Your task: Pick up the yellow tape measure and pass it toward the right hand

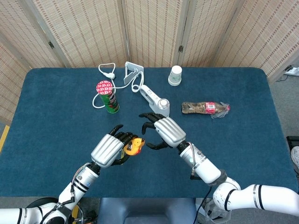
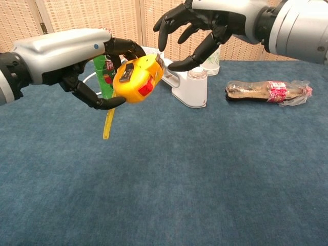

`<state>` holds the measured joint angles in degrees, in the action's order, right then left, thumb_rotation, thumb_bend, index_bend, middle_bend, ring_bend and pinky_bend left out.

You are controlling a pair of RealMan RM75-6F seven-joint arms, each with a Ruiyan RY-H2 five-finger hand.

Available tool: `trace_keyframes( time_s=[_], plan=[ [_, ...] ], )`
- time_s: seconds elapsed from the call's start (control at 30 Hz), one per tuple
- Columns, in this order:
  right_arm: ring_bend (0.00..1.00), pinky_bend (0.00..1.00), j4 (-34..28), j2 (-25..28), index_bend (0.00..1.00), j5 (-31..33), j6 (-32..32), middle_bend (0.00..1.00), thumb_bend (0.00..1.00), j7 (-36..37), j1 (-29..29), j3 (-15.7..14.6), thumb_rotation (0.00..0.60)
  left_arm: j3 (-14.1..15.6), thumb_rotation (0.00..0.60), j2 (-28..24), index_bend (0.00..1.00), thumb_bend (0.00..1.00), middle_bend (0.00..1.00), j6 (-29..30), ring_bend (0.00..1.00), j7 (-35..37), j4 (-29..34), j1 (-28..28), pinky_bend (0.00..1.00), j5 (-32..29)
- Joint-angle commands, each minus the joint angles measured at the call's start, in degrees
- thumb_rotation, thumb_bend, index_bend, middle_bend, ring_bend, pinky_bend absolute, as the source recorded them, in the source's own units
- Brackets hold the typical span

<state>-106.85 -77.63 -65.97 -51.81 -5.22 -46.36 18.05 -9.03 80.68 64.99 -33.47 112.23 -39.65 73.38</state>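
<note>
- The picking up is done, I think. My left hand (image 2: 77,64) holds the tape measure (image 2: 137,79) up in the air, off the bench (image 2: 169,195).
- My fingers wrap around the yellow case from behind and under it. A short bit of the yellow tape (image 2: 108,124) hangs down out of it, and its end is off the bench too.
- From above, the tape measure (image 1: 134,146) is over the middle of the bench, closer to the front edge than the back edge.
- My right hand (image 2: 197,28) is up in the air too, spread wide with nothing in it. Its fingers curve down a little, like a cup ready to catch.
- My two hands are near each other. The right hand is just beside the tape measure and a bit higher. It looks like a small gap sits between them, so they are not touching.
- So the pass is still to come. What is left, I think, is to bring the tape measure the last little way to my right hand.
- Back on the bench, out of the way, sit a green can (image 1: 109,99), a white tool (image 1: 154,100), a cup (image 1: 175,75) and a squashed bottle (image 1: 204,108).
</note>
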Motion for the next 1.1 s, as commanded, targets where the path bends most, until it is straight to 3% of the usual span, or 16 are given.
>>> trace_keyframes(
  time_s=[0.03, 0.53, 1.1],
  plan=[
    [0.13, 0.17, 0.0, -0.2, 0.46, 0.2, 0.0, 0.18, 0.29, 0.0, -0.3, -0.2, 0.6, 0.0, 0.6, 0.2, 0.48, 0.41, 0.5, 0.2, 0.47, -0.3, 0.1, -0.1, 0.15, -0.3],
    [0.13, 0.17, 0.4, -0.9, 0.49, 1.8, 0.5, 0.18, 0.29, -0.3, -1.8, -1.4, 0.6, 0.2, 0.6, 0.5, 0.48, 0.41, 0.5, 1.1, 0.47, -0.7, 0.1, -0.3, 0.14, -0.8],
    [0.15, 0.17, 0.9, -1.2, 0.63, 2.3, -0.9, 0.22, 0.29, -0.1, -2.1, -2.0, 0.6, 0.5, 0.6, 0.7, 0.49, 0.41, 0.51, 1.2, 0.47, 0.0, -1.9, -0.3, 0.14, -2.3]
  ],
)
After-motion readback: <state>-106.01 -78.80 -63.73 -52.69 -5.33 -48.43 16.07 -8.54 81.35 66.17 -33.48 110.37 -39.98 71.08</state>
